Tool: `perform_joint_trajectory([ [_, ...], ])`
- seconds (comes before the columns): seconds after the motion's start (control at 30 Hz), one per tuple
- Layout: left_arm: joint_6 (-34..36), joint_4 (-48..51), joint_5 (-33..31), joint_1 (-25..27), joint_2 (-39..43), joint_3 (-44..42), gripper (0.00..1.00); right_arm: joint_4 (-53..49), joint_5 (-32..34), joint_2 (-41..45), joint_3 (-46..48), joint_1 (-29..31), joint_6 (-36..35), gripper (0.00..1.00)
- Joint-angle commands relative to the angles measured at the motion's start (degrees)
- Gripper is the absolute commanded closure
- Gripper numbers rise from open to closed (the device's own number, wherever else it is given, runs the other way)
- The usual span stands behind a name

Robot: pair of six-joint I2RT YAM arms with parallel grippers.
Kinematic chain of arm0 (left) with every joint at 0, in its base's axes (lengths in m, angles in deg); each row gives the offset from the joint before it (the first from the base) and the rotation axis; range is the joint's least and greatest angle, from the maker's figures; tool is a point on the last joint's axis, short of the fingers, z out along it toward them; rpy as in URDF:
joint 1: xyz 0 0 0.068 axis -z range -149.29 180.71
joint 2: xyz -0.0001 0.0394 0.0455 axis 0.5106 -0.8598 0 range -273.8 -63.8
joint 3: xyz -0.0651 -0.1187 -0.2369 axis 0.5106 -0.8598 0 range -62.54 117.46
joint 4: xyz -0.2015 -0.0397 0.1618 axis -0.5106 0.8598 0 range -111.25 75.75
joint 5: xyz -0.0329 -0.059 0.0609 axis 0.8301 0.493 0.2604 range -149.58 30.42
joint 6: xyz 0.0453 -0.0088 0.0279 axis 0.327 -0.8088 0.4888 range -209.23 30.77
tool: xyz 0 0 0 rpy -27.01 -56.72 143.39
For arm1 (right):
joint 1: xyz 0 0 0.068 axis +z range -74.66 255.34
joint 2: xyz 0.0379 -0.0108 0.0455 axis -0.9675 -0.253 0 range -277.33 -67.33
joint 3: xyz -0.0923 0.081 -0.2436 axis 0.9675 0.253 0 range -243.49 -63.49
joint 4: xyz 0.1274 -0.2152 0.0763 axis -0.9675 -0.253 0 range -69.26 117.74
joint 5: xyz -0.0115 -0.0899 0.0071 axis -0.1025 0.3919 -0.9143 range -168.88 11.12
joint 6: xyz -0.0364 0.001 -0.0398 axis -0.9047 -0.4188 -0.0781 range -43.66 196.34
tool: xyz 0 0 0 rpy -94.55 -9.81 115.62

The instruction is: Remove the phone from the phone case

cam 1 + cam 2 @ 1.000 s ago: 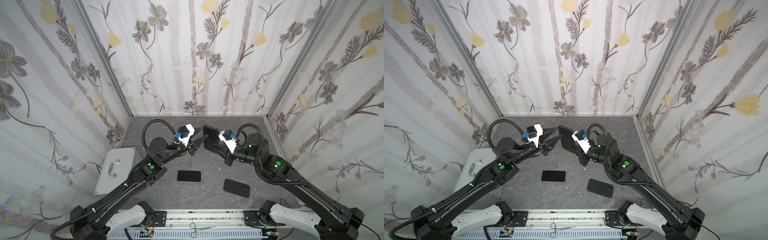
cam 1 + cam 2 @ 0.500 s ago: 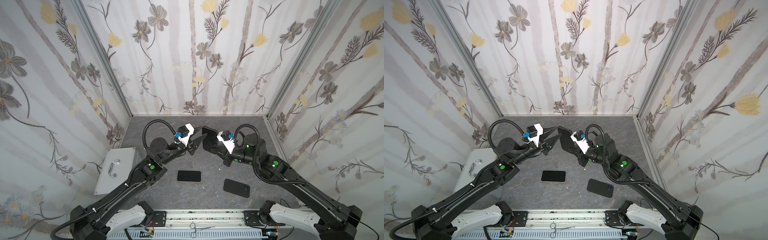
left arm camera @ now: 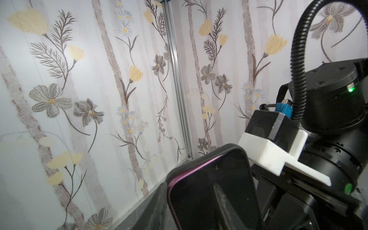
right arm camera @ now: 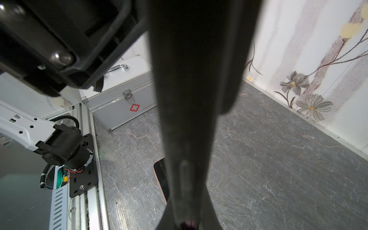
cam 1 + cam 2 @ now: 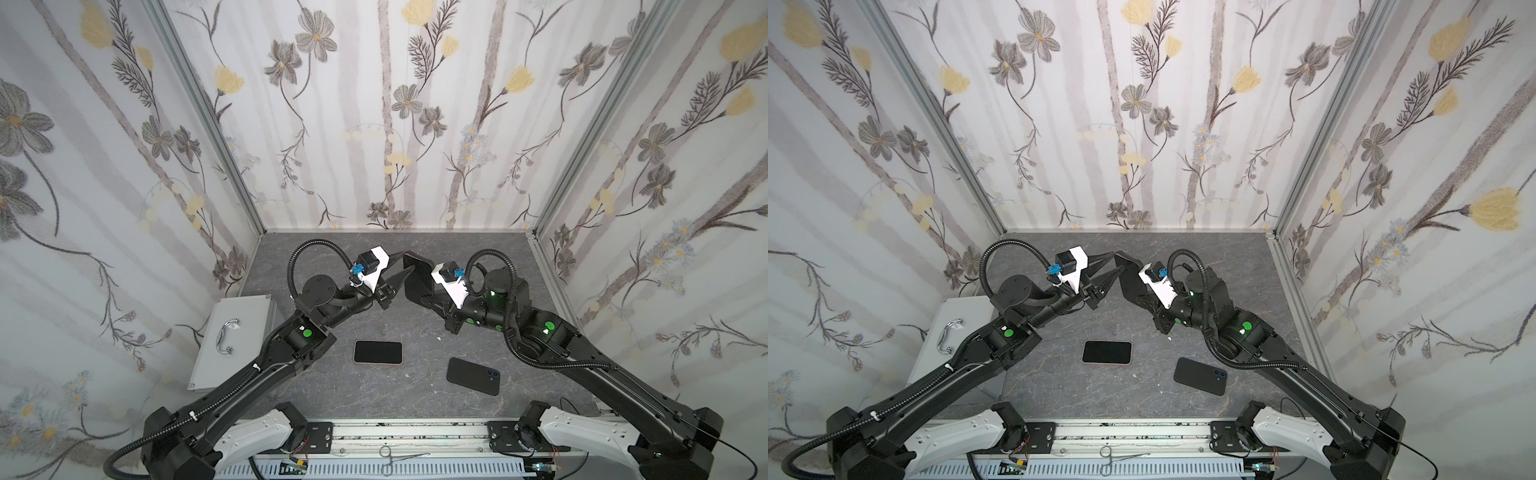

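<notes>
Purple rim of the phone point(image 3: 191, 199) shows from left wrist, not above.

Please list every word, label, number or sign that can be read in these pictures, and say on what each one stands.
Red cross-shaped sign, without letters: on the front of the silver case.
Small red lettering beside that sign: too small to read.
No other text can be read in any view.
</notes>
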Motion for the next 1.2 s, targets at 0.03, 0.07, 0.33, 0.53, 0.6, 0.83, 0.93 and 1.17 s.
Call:
perform_joint_trajectory([
  [0.03,-1.52,1.10,7.44,0.17,-0.55,-0.42,0.62,4.71,-6.34,0.17,-0.85,0.49,-5.07,1.00],
  [0.07,-1.65,1.19,7.93,0.17,-0.55,-0.56,0.62,4.52,-6.68,0.17,-0.85,0.53,-5.36,1.00],
  [0.33,-4.33,2.87,15.87,-0.34,-0.72,-0.31,0.62,3.28,-8.13,1.14,-1.39,0.46,-6.12,1.00],
  [0.53,-7.96,3.73,24.21,-1.55,-0.68,-0.55,0.64,2.30,-9.43,2.39,-2.30,0.34,-7.71,1.00],
  [0.6,-9.12,3.74,27.23,-1.89,-0.47,-0.66,0.64,2.30,-10.55,2.87,-2.52,-0.39,-7.81,1.00],
  [0.83,-12.54,3.65,36.83,-1.94,-1.51,0.47,0.69,3.30,-16.15,3.57,-2.93,-2.78,-7.80,1.00],
  [0.93,-14.30,2.64,40.28,-1.93,-1.47,0.83,0.71,5.76,-17.75,4.71,-1.97,-3.79,-6.77,1.00],
  [1.17,-16.91,-0.89,41.54,-1.59,-0.49,0.56,0.83,12.19,-20.49,4.49,-1.03,-5.08,-4.25,1.00],
])
